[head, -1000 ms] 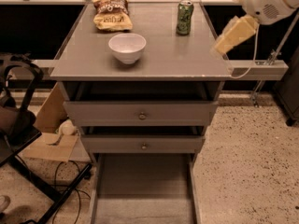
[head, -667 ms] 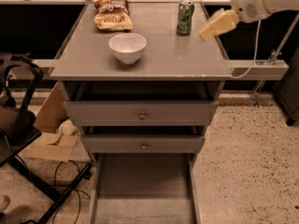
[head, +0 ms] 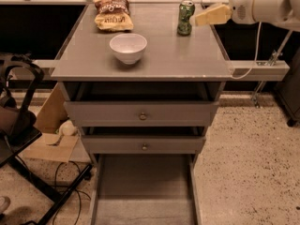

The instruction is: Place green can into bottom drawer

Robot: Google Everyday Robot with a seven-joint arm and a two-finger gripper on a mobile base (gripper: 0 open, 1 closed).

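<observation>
While the small green drink can [head: 185,18] hasn't budged, the pale yellow-tipped gripper [head: 199,19] has. A second ago it hung off the right edge of the grey tabletop [head: 164,55], angled down. Now it's swung in from the right, roughly level, with its tip just beside the can's upper right side. Touching or a hair apart, can't say. Can't make out whether the jaws are spread or pressed together either, since the view shows one yellow wedge.

My read is that this is the end of the approach and the grasp isn't made yet. The can isn't lifted, so the task is at an early stage.

The can stands at the back right of the tabletop, well apart from the white round bowl [head: 128,47] and the crumpled brown chip bag [head: 113,14]. It's upright, long axis vertical, silver pull-tab top facing up. A side-on grip across the body looks right for that pose.

The long flat grey bottom drawer [head: 145,182] is already pulled out at the foot of the cabinet. The two knobbed upper drawers [head: 142,116] sit above it, the top one slightly ajar.
</observation>
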